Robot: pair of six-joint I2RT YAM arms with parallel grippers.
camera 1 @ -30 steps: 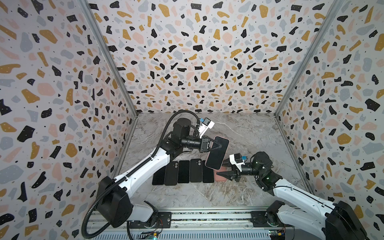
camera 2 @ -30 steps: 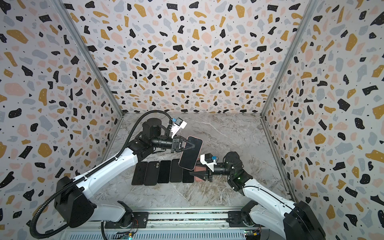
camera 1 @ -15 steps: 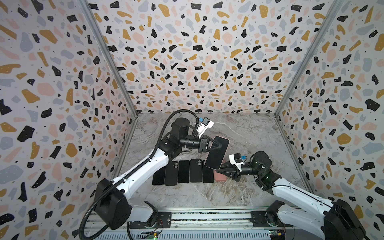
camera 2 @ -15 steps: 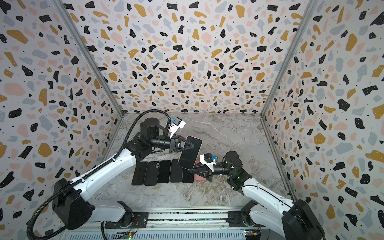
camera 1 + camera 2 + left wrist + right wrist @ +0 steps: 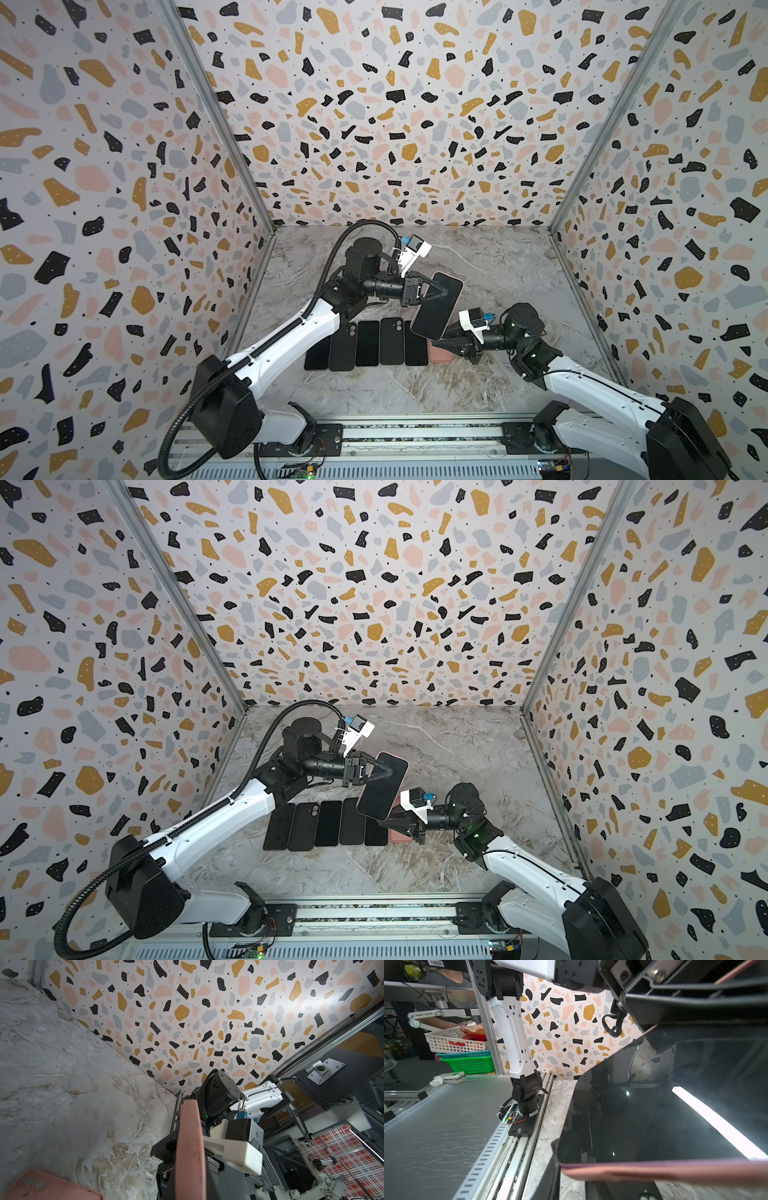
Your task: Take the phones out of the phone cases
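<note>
Right gripper (image 5: 436, 340) closer, beneath tilted phone (image 5: 434, 316)

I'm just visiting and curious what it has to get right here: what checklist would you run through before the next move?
1. Left tool clamped on the pink-cased phone: ok.
2. Phone held above the row of black phones: ok.
3. Right tool gripping the case's lower end: cannot tell.
4. Phone out of its case: not ok, pink rim surrounds the screen.
5. Empty pink case clear of the right tool: ok, it lies well beneath.
</note>
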